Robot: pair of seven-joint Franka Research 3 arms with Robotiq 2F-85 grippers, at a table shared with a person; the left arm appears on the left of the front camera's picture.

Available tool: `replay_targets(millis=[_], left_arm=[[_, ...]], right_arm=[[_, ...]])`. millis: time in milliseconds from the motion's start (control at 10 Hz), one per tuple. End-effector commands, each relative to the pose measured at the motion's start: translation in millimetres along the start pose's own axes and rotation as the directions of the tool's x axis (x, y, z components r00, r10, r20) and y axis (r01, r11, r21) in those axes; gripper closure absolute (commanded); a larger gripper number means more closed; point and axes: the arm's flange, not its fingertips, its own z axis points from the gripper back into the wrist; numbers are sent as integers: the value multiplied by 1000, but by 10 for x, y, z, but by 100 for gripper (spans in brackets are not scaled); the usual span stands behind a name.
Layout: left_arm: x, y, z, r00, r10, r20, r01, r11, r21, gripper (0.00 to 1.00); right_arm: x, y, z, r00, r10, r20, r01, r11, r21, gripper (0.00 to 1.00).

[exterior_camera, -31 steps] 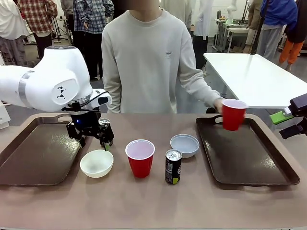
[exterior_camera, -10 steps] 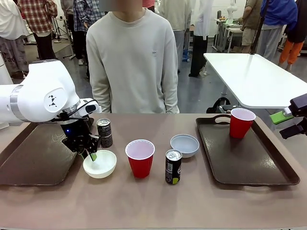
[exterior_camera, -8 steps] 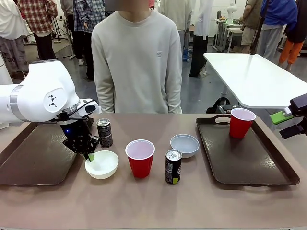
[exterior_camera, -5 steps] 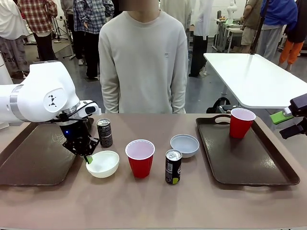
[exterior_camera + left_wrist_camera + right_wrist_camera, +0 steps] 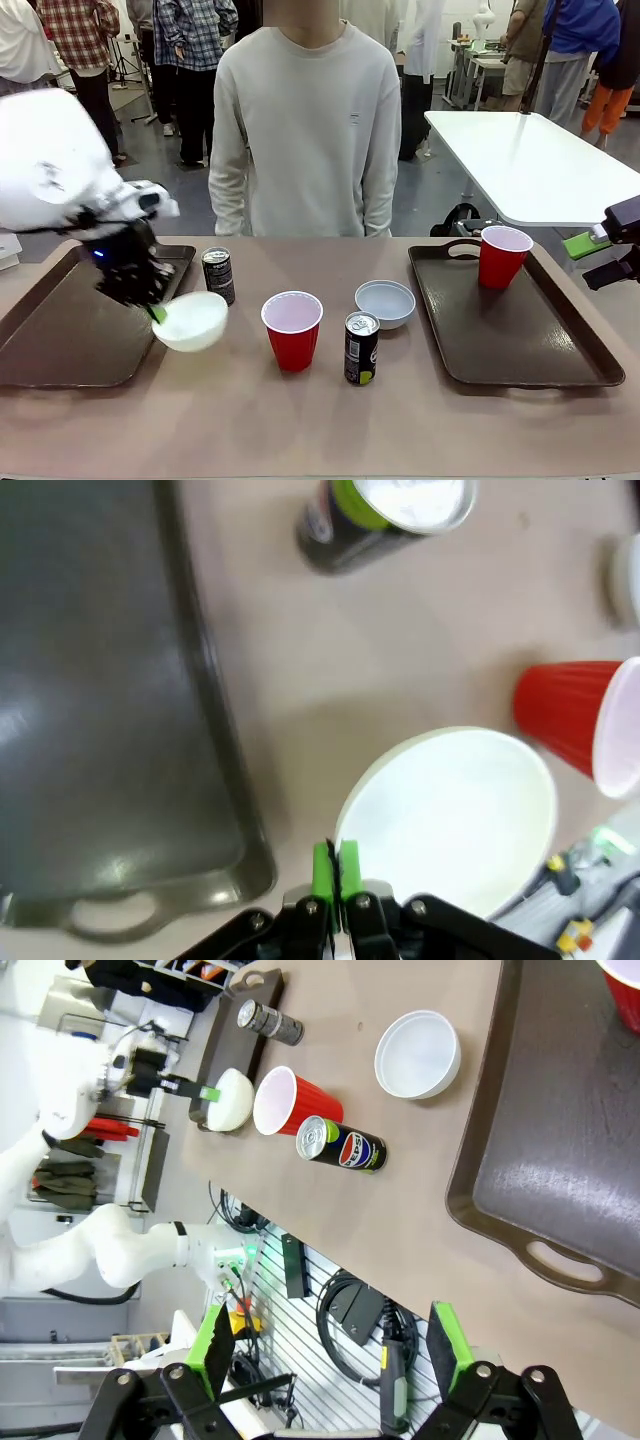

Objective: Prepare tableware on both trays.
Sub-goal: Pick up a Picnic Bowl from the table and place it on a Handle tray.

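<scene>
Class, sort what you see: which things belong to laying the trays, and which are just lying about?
Belong: left tray, right tray, centre red cup, far red cup, rear can, front can, white bowl, grey-blue bowl.
Lying about: white side table.

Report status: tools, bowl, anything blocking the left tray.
Left tool shut on white bowl by rim, tilted at left tray edge. Right tool open, empty. Black can stands close behind bowl, off the tray.

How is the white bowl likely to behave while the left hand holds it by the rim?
Probably stiff: the white bowl shows no flex where the left hand pinches its rim. Likely light: that pinch suffices. It may pivot or slip: its bulk hangs sideways.
</scene>
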Motion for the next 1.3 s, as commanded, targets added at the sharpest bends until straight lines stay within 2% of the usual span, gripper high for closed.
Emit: replay_targets(millis=[0,200,300,400,600,800,1000,1200], left_arm=[[-249,271,368,996,24,85,-23,1000,-12,100],[-323,362,624,987,61,148,-65,998,24,100],[-363,328,750,982,104,155,-92,992,-86,100],[-264,321,645,990,53,132,-52,999,-8,100],[-307,356,775,985,71,159,-67,997,-28,97],[-189,468,764,975,92,200,-110,991,80,97],[-167,564,785,977,96,192,-130,977,172,97],[6,764,866,972,147,185,-190,952,241,97]], right_arm=[[-9,-5,-8,1000,-5,-8,5,1000,11,0],[-9,-5,-8,1000,-5,-8,5,1000,11,0],[-9,-5,-8,1000,-5,-8,5,1000,11,0],[-9,-5,-8,1000,-5,-8,5,1000,11,0],[-9,-5,-8,1000,-5,-8,5,1000,11,0],[-9,-5,-8,1000,-5,-8,5,1000,11,0],[-9,-5,-8,1000,-5,-8,5,1000,11,0],[-9,-5,-8,1000,-5,-8,5,1000,11,0]])
